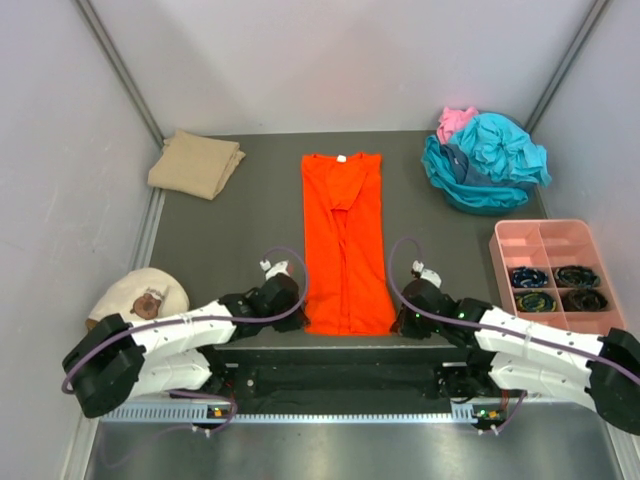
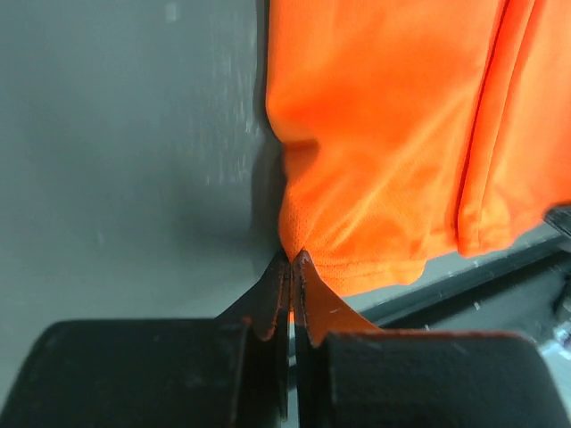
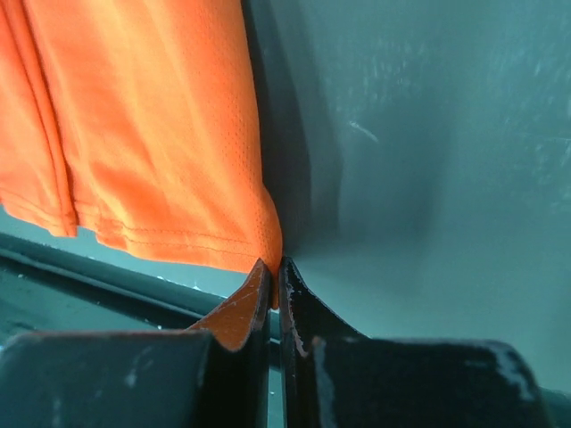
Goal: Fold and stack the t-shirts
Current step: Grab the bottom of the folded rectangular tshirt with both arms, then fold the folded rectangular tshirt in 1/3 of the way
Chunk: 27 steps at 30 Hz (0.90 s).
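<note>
Far left, the tan shirt [image 1: 196,163] lies folded on the bench [image 1: 250,230]. The left jaws are pinched tight on the near-left hem corner of the orange shirt [image 1: 345,240], a long strip mid-bench with its collar at the far end. The right jaws clamp the near-right corner. This looks like the end-over-end fold: next, lift both corners evenly and carry the hem toward the collar. The teal heap [image 1: 487,160] waits far right.

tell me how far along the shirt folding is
One done: the tan shirt lies folded at the far left. In hand: the orange shirt, folded into a strip, left hand and right hand shut on its near corners. Left: the teal and pink shirts, heaped far right.
</note>
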{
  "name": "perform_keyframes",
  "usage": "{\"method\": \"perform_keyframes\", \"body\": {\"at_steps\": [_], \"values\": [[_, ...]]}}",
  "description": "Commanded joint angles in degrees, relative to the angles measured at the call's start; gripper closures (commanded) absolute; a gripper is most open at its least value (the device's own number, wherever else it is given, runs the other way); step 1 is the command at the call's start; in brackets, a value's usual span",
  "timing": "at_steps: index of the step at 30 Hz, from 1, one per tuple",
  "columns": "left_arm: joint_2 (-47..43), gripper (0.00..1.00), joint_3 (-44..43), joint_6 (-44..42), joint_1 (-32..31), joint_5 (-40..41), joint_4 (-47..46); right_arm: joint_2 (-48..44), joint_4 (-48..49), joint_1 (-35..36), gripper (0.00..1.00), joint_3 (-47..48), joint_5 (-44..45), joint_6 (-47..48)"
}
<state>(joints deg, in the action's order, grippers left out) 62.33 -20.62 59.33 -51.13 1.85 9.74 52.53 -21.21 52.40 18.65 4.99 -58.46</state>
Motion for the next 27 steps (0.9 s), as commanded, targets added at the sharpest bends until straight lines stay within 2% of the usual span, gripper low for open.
{"method": "perform_keyframes", "body": {"at_steps": [1,5,9,17,27], "values": [[3.8,1.00,-8.7,-5.8,0.0,7.1,5.6,3.6,-3.2,0.7,1.00,7.9,4.5,5.1],[10.6,1.00,-14.8,-7.7,0.0,6.5,3.9,9.2,-0.2,0.4,1.00,12.8,4.9,8.4],[15.3,1.00,-16.5,-8.1,0.1,3.4,-1.3,14.7,1.9,0.2,1.00,18.5,3.6,11.6],[19.2,1.00,-23.9,-12.0,0.6,6.3,1.9,17.8,1.8,-2.7,1.00,23.8,2.9,15.2],[23.8,1.00,-34.0,-18.3,10.3,4.7,-0.8,22.9,3.0,-9.5,1.00,33.5,1.4,22.1]]}}
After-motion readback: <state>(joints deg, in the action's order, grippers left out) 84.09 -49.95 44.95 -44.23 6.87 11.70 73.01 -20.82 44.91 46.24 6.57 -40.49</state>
